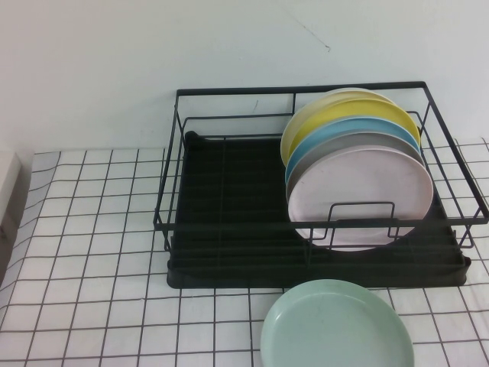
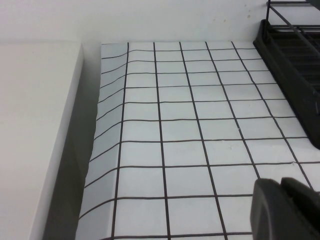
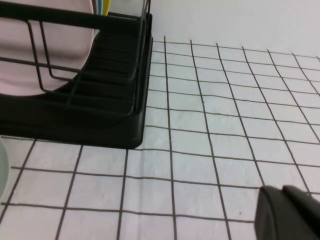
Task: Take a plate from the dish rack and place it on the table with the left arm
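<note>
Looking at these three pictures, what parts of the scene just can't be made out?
- Mint-green plate: high view's lower edge cuts off its near side.
- Plates behind the pink plate: mostly covered by it, count unsure.
- Left hand: only a dark corner shows in its wrist view.
- Right hand: likewise, cropped by the edge.
- Both arms: absent from the high view.

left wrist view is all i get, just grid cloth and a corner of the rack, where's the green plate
Observer: The mint-green plate lies flat on the table, in front of the dish rack.
Operator: anything left in the rack
Observer: Yes, a pink plate at the front of a leaning stack, with grey, blue and yellow ones behind.
Operator: right gripper near it
Observer: The right gripper hangs over bare cloth beside the rack's corner, holding nothing. The left gripper is shut and empty too.
</note>
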